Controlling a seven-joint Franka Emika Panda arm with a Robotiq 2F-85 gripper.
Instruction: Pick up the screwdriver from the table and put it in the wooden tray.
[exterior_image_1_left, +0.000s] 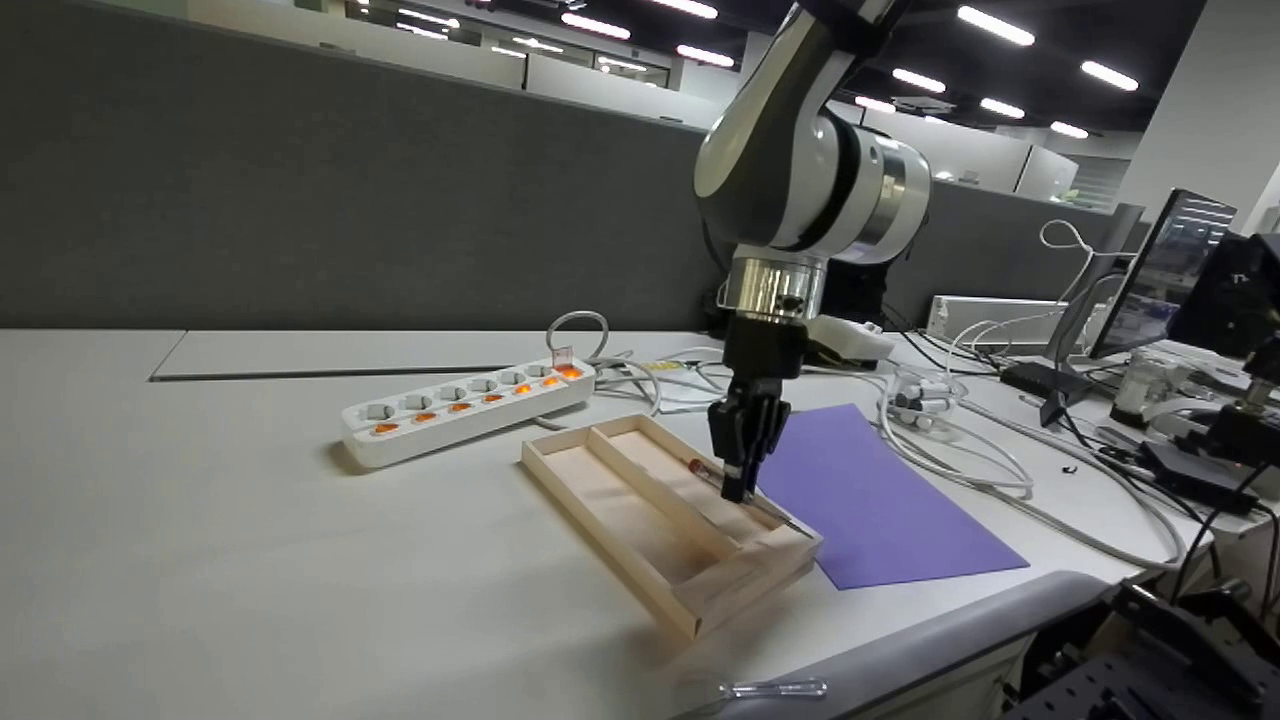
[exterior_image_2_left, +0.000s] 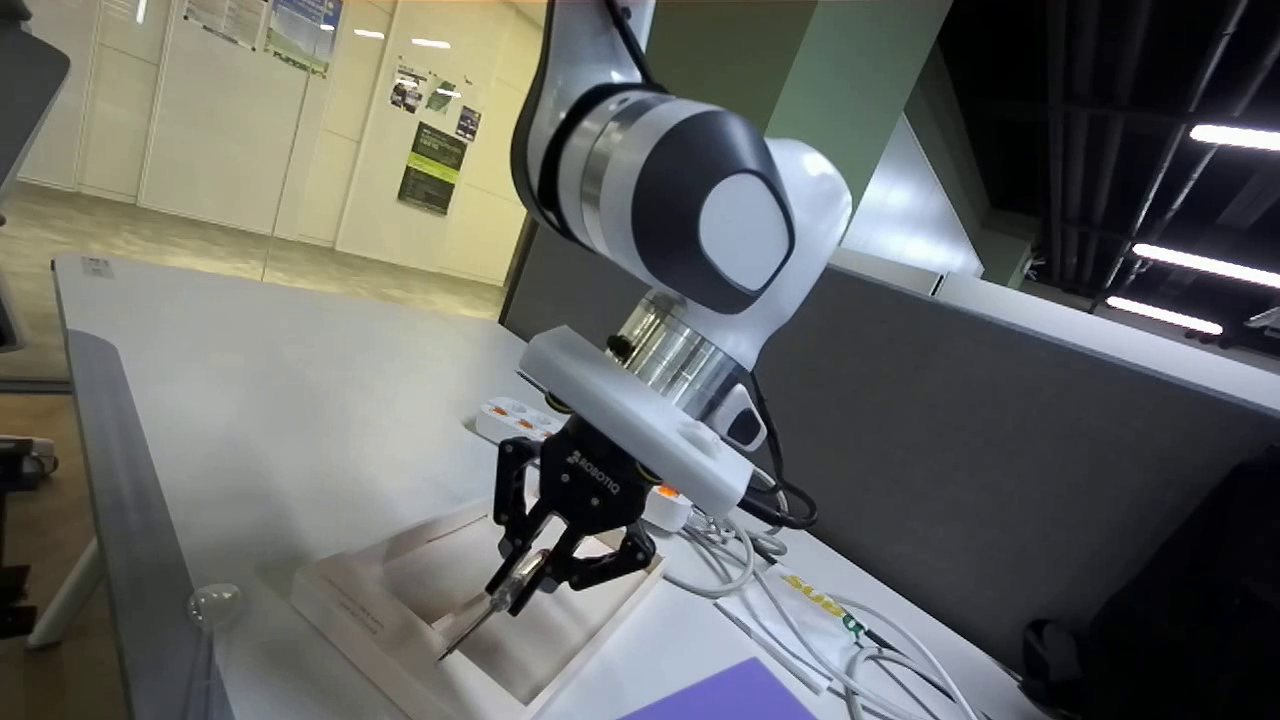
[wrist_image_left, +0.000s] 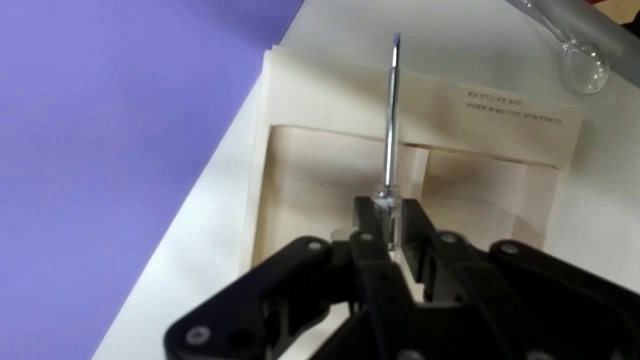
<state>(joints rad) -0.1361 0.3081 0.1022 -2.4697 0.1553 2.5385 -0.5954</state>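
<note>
The screwdriver (exterior_image_2_left: 468, 634) has a clear handle and a slim metal shaft; its shaft also shows in the wrist view (wrist_image_left: 391, 120) and in an exterior view (exterior_image_1_left: 775, 510). My gripper (wrist_image_left: 387, 212) is shut on its handle, seen also in both exterior views (exterior_image_1_left: 738, 490) (exterior_image_2_left: 508, 597). The fingers hide part of the handle. The screwdriver is tilted, above the wooden tray (exterior_image_1_left: 755, 588), over the compartment beside the purple mat. In the wrist view its shaft crosses over the tray's end rim (wrist_image_left: 435, 105). I cannot tell whether it touches the tray. The tray stands on the pale table (exterior_image_1_left: 300, 560).
A purple mat (exterior_image_1_left: 880, 510) lies beside the tray. A white power strip (exterior_image_1_left: 475, 425) stands behind it, with white cables (exterior_image_1_left: 960, 470) beyond. A clear spoon-like object (wrist_image_left: 586, 70) lies near the table's front edge. A grey partition (exterior_image_1_left: 400, 200) closes the back.
</note>
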